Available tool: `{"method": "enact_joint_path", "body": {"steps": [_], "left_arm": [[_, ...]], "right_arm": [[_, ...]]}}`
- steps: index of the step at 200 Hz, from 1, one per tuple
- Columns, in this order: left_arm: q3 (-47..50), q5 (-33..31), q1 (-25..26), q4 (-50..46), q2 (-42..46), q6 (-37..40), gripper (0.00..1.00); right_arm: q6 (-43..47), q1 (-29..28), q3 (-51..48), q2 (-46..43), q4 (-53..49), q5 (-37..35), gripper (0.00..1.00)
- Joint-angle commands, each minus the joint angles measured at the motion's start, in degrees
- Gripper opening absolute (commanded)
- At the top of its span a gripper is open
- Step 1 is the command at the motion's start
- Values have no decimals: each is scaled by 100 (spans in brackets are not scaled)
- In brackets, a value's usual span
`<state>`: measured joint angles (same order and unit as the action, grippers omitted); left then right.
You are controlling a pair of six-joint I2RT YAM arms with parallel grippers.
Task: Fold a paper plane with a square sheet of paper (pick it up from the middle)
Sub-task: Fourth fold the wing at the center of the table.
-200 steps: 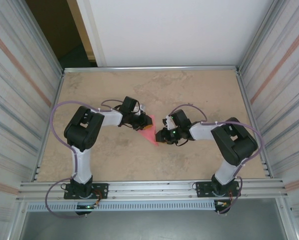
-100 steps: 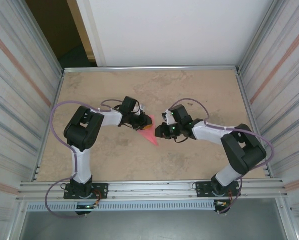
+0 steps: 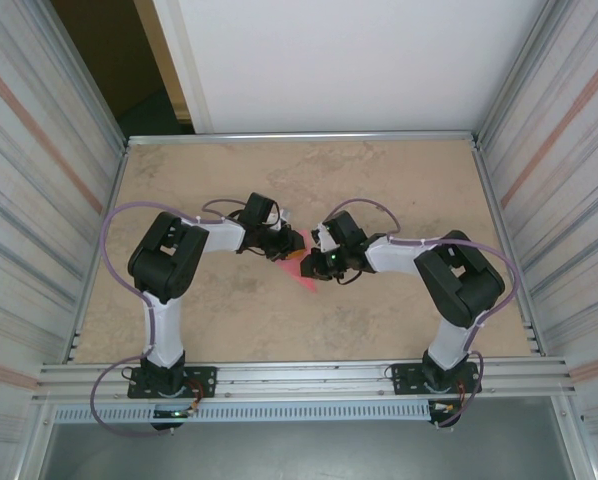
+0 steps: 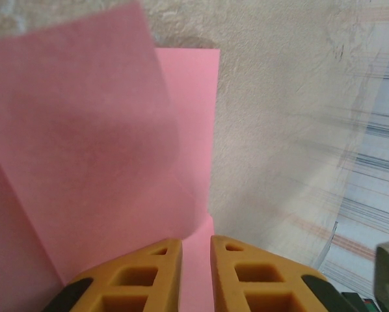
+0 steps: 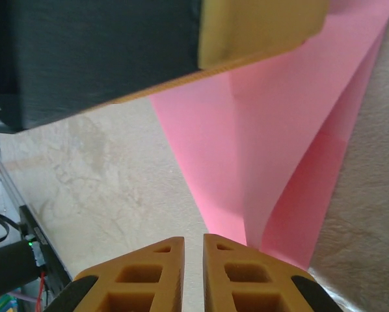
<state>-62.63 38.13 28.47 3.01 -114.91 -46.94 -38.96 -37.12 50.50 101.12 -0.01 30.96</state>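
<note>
The square sheet of paper (image 3: 306, 281) is a pink creased wedge lying mid-table with its point toward the near edge. My left gripper (image 3: 289, 245) sits at its far end, slightly open. In the left wrist view the left gripper (image 4: 196, 242) rests its tips on the paper (image 4: 103, 130), with one flap raised at the left. My right gripper (image 3: 312, 263) is low over the wedge's right side. Its jaws (image 5: 193, 239) are slightly open with bare table between them, and the paper (image 5: 279, 149) lies just right of their tips. The left gripper's finger (image 5: 259, 26) presses the paper's far end.
The sandy tabletop (image 3: 209, 320) lies open all around the paper. Striped walls (image 3: 39, 200) stand on the left and right, and an aluminium rail (image 3: 299, 375) runs along the near edge by the arm bases.
The right gripper has moved left and slightly away from the bases, up against the paper and the left gripper, and its jaws have partly closed. The left arm has stayed put.
</note>
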Motion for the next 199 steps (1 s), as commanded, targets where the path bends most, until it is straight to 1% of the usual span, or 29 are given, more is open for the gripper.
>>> {"method": "enact_joint_path", "body": {"steps": [1,199], "left_arm": [[-39,-111,-34,-335,-145,8,21],[-152,-209,-81,-564,-228,-14,21]], "right_arm": [[63,-5,83,57,-180,-167,15],[73,45,-133,174,-322,-395,14]]}}
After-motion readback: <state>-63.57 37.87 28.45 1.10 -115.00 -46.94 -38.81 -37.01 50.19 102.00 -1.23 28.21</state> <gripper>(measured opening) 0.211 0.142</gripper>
